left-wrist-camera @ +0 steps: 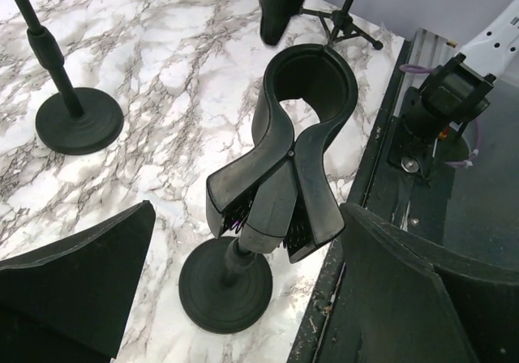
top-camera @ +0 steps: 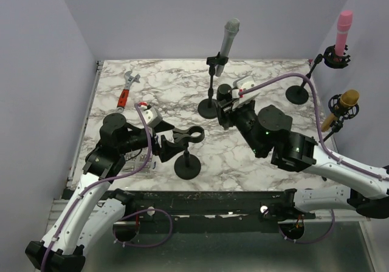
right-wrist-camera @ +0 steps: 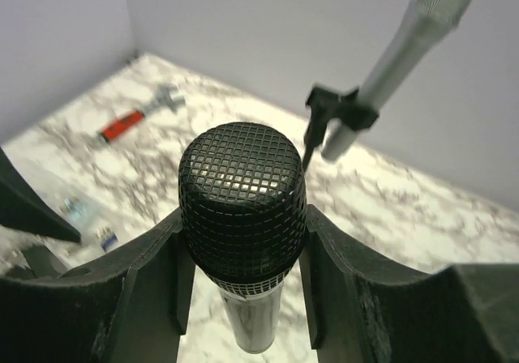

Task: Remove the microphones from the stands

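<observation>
Shows the right tool (right-wrist-camera: pixel 243 245) clamped on the black microphone (right-wrist-camera: pixel 242 185) just below its mesh head, body hanging down between the 2 fingers. Places that microphone behind and to the right of the empty clip stand (top-camera: pixel 187 163), clear of the clip and apparently lifted off the bench (top-camera: pixel 164 84). Shows the left tool (left-wrist-camera: pixel 247 213) spread wide, 1 finger on each side of the empty clip stand's stem, touching neither side as far as visible. Suggests a removal already made, leaving only a set-down.

Flags 4 hazards from here: a slide of the smooth body through the fingers under any loosening of the grip; a knock against the grey microphone (top-camera: pixel 230 38), on its own stand directly behind the empty clip stand and just beside the right tool; a toppling of the empty clip stand under a sideways sweep of the left tool; a snag of the purple cable (top-camera: pixel 285 75) looping over the right arm, to the right of the empty clip stand.

Lists further: a red wrench (top-camera: pixel 126 93) behind and to the left of the empty clip stand; a pink microphone (top-camera: pixel 343 26) and a gold microphone (top-camera: pixel 345 101) far to its right, at the bench edge, well apart from both tools. Marks the grey microphone's stand as the nearest obstacle to any move of the right tool.
</observation>
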Robot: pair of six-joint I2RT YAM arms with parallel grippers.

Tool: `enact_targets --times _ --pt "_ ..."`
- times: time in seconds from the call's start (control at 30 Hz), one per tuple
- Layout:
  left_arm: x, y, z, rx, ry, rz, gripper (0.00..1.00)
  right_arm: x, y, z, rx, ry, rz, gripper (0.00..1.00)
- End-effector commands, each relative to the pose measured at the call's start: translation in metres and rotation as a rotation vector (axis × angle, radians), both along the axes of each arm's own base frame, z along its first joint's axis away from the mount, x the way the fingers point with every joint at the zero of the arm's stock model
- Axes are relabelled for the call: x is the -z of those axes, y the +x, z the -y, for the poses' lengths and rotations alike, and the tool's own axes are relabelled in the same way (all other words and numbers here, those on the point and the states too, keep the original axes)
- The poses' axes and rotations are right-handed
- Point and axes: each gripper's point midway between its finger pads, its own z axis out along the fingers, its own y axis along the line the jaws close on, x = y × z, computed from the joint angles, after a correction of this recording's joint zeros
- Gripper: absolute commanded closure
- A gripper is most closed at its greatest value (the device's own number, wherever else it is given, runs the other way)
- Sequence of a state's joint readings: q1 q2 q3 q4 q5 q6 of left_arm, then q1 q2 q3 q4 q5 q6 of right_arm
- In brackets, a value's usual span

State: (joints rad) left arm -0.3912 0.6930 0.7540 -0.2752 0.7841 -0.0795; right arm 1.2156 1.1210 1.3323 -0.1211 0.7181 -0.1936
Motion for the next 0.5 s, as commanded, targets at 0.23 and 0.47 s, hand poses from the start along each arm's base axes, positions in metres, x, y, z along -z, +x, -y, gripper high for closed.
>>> enact_targets --times 0.23,0.47 --pt "-0.027 -0.002 -0.001 -0.131 -0.134 -0.283 0.01 0.072 -0.011 0.042 0.109 0.005 -0.197 0.99" --pt "-0.043 -0.007 -0.009 -0.249 -0.239 -0.444 0.01 0.061 -0.013 0.044 0.094 0.041 -0.183 0.99"
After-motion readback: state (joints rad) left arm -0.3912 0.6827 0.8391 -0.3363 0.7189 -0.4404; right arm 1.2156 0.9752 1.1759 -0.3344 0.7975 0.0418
